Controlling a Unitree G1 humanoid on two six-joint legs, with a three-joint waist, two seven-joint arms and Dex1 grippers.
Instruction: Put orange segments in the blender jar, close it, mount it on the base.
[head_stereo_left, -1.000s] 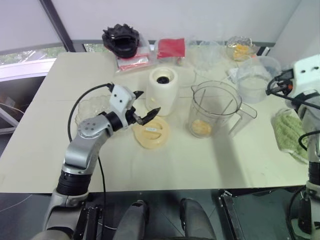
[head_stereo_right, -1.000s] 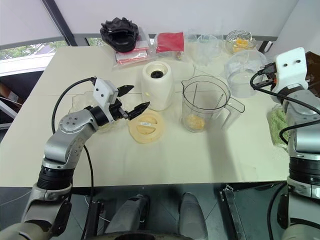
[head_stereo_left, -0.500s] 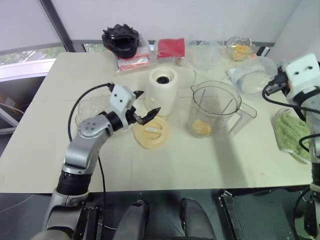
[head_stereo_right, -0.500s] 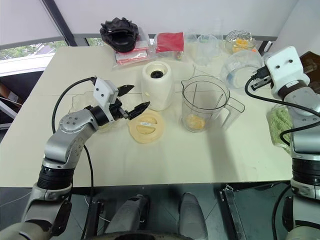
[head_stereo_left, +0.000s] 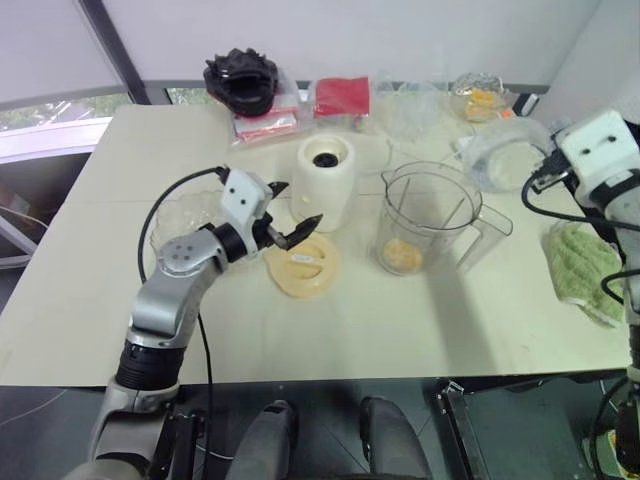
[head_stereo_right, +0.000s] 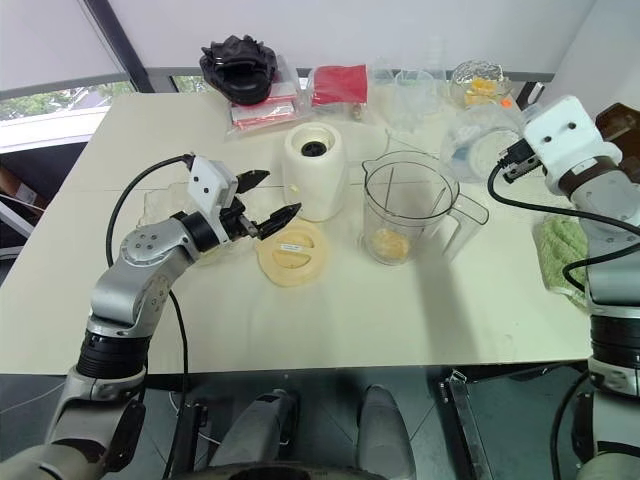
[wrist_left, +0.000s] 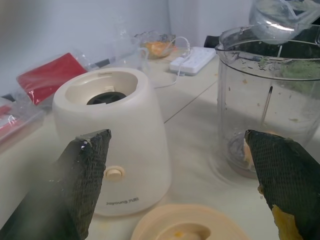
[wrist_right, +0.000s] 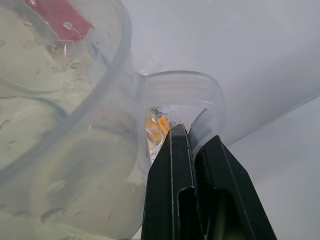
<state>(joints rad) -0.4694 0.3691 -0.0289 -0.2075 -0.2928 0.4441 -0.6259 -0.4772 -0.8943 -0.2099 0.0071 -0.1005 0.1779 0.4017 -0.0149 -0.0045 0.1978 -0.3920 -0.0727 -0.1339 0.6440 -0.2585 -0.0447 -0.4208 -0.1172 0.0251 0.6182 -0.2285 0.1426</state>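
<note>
Centrally on bench (head_stereo_left: 420, 330): blender jar (head_stereo_left: 428, 218), tall clear pitcher, lidless, orange segments (head_stereo_left: 403, 256) heaped at bottom. Left of it, cream base (head_stereo_left: 327, 183), black socket up. Left tool (head_stereo_left: 292, 211) spread wide, empty. Right tool (wrist_right: 192, 145) clenched on small clear tub (head_stereo_left: 505, 154) rim.

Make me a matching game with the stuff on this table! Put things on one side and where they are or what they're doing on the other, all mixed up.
Things:
1. blender jar
2. flat cream lid
3. small clear tub
4. base

Places or states:
A. lying flat on the table, under the open left end effector
B. gripped at its rim by the shut right end effector
C. holds orange segments at its bottom
D. standing upright, black socket on top

Pairs: 1-C, 2-A, 3-B, 4-D
</note>
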